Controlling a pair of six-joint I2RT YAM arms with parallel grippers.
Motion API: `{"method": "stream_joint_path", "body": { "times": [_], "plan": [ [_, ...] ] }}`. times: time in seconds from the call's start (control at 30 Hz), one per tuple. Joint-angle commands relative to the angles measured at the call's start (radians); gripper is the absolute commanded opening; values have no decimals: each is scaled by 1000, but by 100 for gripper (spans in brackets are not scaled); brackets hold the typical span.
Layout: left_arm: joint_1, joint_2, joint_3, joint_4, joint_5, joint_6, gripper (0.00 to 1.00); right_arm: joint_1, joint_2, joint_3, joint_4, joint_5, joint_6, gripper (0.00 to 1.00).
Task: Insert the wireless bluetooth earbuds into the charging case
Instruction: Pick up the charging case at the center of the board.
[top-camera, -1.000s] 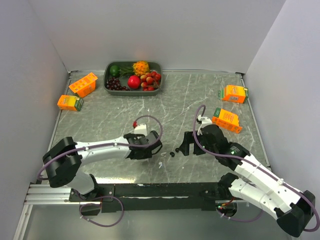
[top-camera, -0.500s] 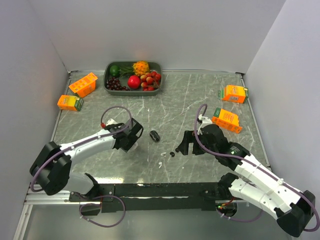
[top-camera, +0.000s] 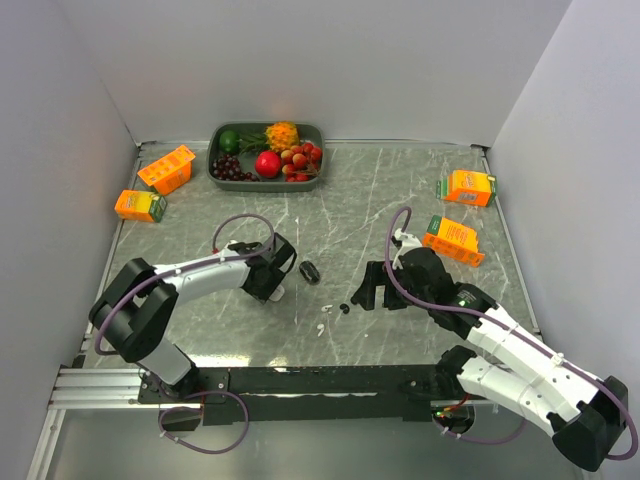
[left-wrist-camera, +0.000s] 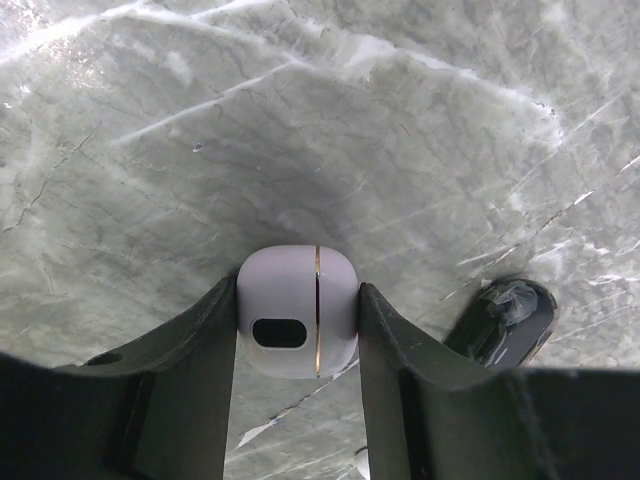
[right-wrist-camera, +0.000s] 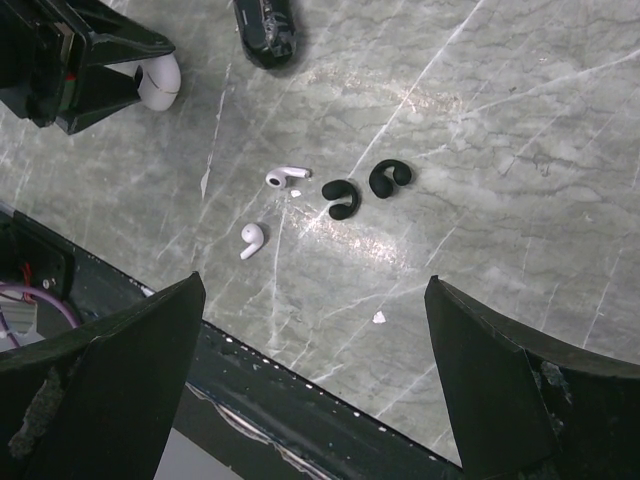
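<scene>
Left jaws clamped white case (left-wrist-camera: 297, 325), likely for loading; right jaws spread above buds (right-wrist-camera: 340, 198) at case's 4 o'clock.

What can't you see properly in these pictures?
- White case: in the top view it is mostly hidden under the left gripper. The left wrist view shows only its outside, not what's inside.
- Black case: in the left wrist view it is partly behind that gripper. In the right wrist view it is cut by the top edge.
- Earbuds: in the top view they are too small to tell apart.
</scene>
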Motion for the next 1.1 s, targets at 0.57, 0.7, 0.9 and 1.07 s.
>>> {"method": "stream_joint_path", "body": {
  "times": [0.57, 0.7, 0.9, 1.07],
  "plan": [
    [2, -110, 116, -142, -37, 155, 80, 9, -27, 14, 30, -6, 21, 99],
    [2, -176, 144, -139, -120, 378, 83, 8, -48, 17, 17, -6, 3, 99],
    [-19, -254, 57, -68, -52, 692, 97, 8, -32, 23, -3, 20, -66, 99],
    [-169, -282, -25, 4, -92, 462, 96, 8, 5, 41, -16, 33, -79, 99]
  ]
}}
